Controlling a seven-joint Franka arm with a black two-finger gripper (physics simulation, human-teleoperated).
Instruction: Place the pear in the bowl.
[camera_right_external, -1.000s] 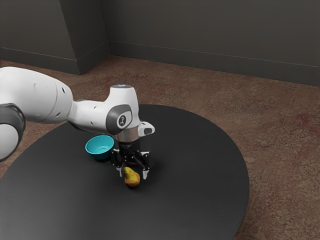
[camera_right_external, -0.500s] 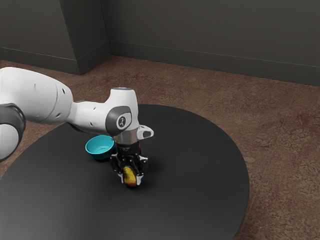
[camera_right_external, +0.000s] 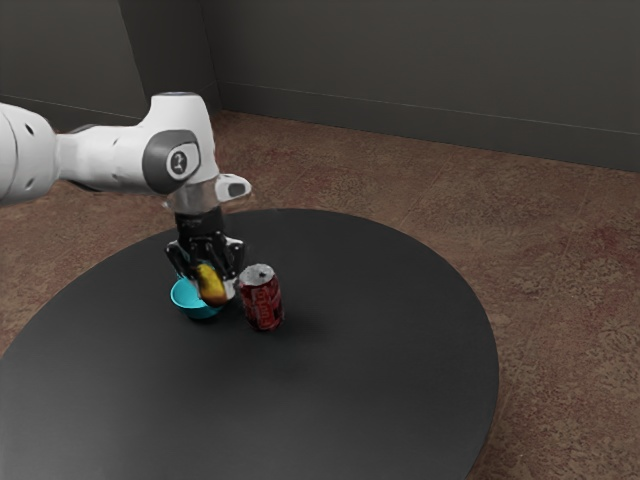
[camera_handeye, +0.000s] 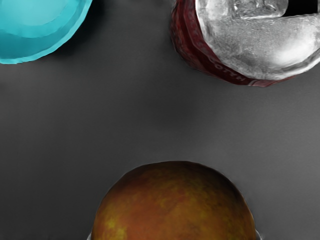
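1. As the white arm (camera_right_external: 105, 157) reaches in from the exterior view's left, the pear (camera_right_external: 211, 284) hangs in its black gripper (camera_right_external: 213, 286), raised off the table. Yellow on one part and orange-brown on another, it hides some of the bowl from where I look.
2. Both fingers press on the pear from opposite sides, so the jaws are narrowed only as far as the fruit lets them. In the wrist view its rounded, mottled end shows, with dark tabletop between it and the bowl.
3. The turquoise bowl (camera_right_external: 188, 299) sits upright on the table, close to the pear, which is outside it.
4. Near the bowl, a red drink can (camera_right_external: 263, 302) stands upright, apart from it. Pale lettering runs around its side, and the silver lid carries a tab with a dark patch beside it.
5. Beneath them all spreads the round table (camera_right_external: 350, 380), matte black and smooth, with a soft shadow by the can and a faint sheen on its surface.
6. Around the table lies a brown floor (camera_right_external: 560, 290), blotched with dull red.
7. Behind, I see a dark grey wall (camera_right_external: 430, 50) with a plain baseboard (camera_right_external: 430, 115) along its foot. Toward the exterior view's left, the wall turns at a corner.
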